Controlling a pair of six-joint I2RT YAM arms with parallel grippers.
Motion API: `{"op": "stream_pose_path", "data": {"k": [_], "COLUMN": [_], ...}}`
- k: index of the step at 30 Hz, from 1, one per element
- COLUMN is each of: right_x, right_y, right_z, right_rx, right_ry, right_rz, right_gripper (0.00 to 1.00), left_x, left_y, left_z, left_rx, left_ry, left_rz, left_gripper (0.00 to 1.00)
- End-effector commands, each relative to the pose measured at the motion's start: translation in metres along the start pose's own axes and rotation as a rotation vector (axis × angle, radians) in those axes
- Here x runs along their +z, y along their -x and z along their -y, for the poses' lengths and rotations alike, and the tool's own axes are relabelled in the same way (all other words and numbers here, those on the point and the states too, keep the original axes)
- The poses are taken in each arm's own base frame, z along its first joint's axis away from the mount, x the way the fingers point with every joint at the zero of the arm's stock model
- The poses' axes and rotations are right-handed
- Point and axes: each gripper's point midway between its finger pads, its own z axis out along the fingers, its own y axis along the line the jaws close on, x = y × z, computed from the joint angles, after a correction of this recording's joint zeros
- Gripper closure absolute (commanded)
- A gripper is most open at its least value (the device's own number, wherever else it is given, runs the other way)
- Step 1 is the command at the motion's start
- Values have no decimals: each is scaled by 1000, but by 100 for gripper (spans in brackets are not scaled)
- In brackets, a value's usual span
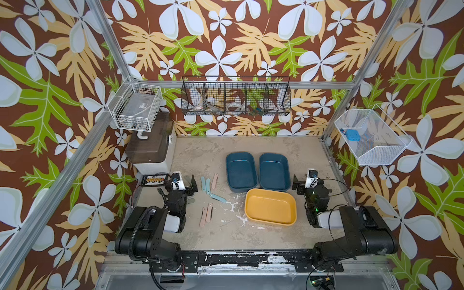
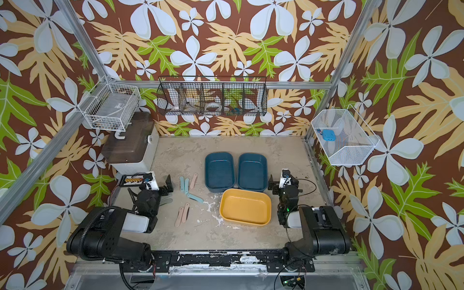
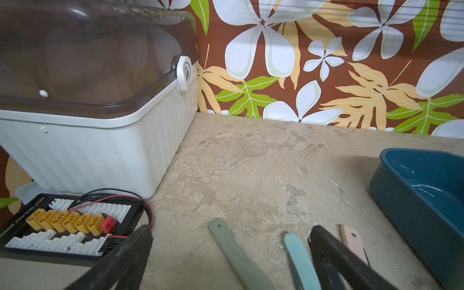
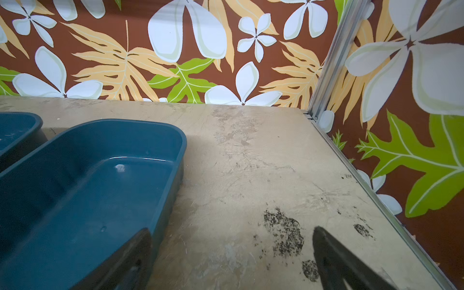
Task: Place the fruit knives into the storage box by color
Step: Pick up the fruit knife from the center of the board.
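Loosely scattered flat on the desk (image 1: pixel 226 233) lie the fruit knives (image 1: pixel 208 186), small rounded sticks with an end hole: three light blue, three pale pink, and grey-green ones partly hidden by the left claw (image 3: pixel 231 228). They lie left of two blue boxes (image 1: pixel 241 173) and a yellow box (image 1: pixel 270 209). Both claws are spread apart, gripping nothing; the right claw (image 4: pixel 232 230) hovers beside a blue box.
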Motion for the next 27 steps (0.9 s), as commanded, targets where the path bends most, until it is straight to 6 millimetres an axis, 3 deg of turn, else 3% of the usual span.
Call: {"op": "stream_pose_path", "data": {"k": [1,27], "right_x": [0,0], "right_y": [4,4], "right_z": [0,0], "right_rx": [2,2], "right_ry": [-2,3], "right_rz": [14,14], "right_gripper": [1,1], "left_x": [0,1], "left_y": [9,9], "left_z": [1,-6], "left_rx": [1,-19], "left_ry": [-4,35], "left_rz": [35,32], "left_gripper": [0,0]}}
